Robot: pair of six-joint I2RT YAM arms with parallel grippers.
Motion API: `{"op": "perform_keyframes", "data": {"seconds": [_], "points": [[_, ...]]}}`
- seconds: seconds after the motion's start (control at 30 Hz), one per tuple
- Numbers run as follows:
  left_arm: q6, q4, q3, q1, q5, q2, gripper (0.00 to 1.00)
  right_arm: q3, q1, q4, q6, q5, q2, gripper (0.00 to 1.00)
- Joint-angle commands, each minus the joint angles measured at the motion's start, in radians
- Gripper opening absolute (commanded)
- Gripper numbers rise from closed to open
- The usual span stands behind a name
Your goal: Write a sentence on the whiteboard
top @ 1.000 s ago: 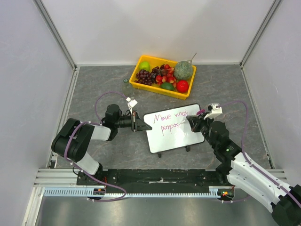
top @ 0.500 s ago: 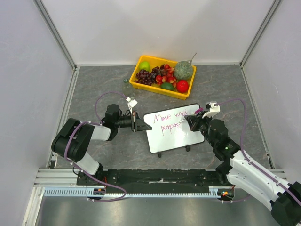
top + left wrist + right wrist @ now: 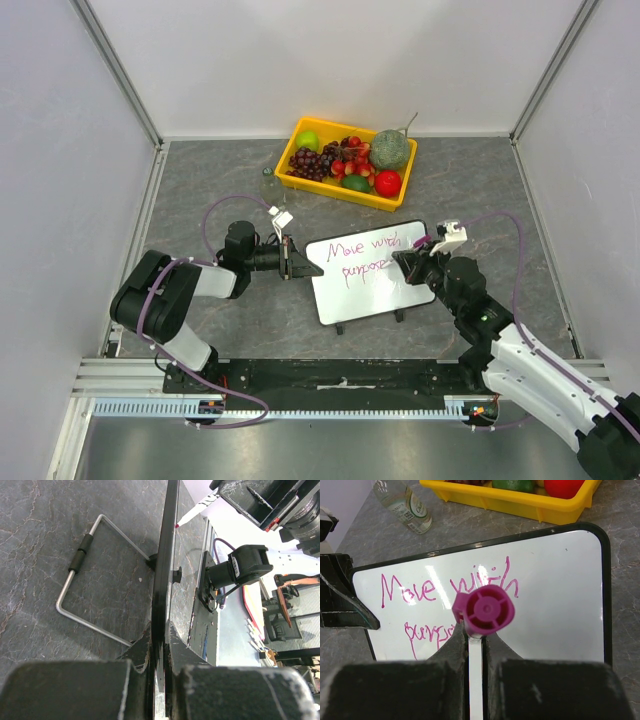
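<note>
1. Top external: the whiteboard (image 3: 365, 295) sits mid-counter (image 3: 220, 180), just in front of the yellow tray (image 3: 320, 187) and slightly skewed to it. The sentence (image 3: 362, 257) runs in two magenta lines, "Move with" over "purpose".
2. The left jaws pinch narrowly on the board's left rim, which the left wrist view shows edge-on. The right jaws are closed on the marker (image 3: 483, 611), its tip down at the end of the second line.
3. Step in hand, my reading: closing off the last letter of "purpose". The right wrist view shows only "purp" before the marker hides the rest.
4. To do it well:
   - Use light, even tip pressure. The board rests on a wire stand (image 3: 85, 575), so a hard push could rock or slide it.
   - Hold the left clamp firm.
   - Lift straight off at stroke end to avoid a tail.
   - Bring nothing across fresh ink, since a gloss surface smears.
5. Materials:
   - Board: glossy white with glare patches, a thin black rim and rounded corners.
   - Stand: bent metal wire with a black sleeve.
   - Counter: grey, veined, matte.
   - Marker: pale barrel, magenta end with moulded spokes.
   - Tray: hard yellow plastic, full of fruit.
   - A small clear bottle (image 3: 405, 502) stands beside the tray.
</note>
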Motion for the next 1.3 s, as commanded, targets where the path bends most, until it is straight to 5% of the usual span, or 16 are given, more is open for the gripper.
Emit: {"op": "perform_keyframes", "data": {"seconds": [0.0, 0.47, 0.83, 1.27], "points": [[0.102, -0.088, -0.007, -0.023, -0.024, 0.032, 0.02, -0.017, -0.003, -0.048, -0.026, 0.015, -0.021, 0.0], [0.117, -0.122, -0.004, -0.026, -0.032, 0.006, 0.02, 0.055, -0.005, -0.07, -0.048, 0.063, -0.074, 0.0], [0.202, -0.396, 0.018, 0.009, -0.078, -0.103, 0.02, 0.138, -0.006, -0.071, -0.123, 0.044, -0.091, 0.0], [0.188, -0.375, 0.004, 0.026, -0.069, -0.099, 0.02, 0.063, -0.012, -0.039, -0.155, 0.026, -0.13, 0.0]]}}
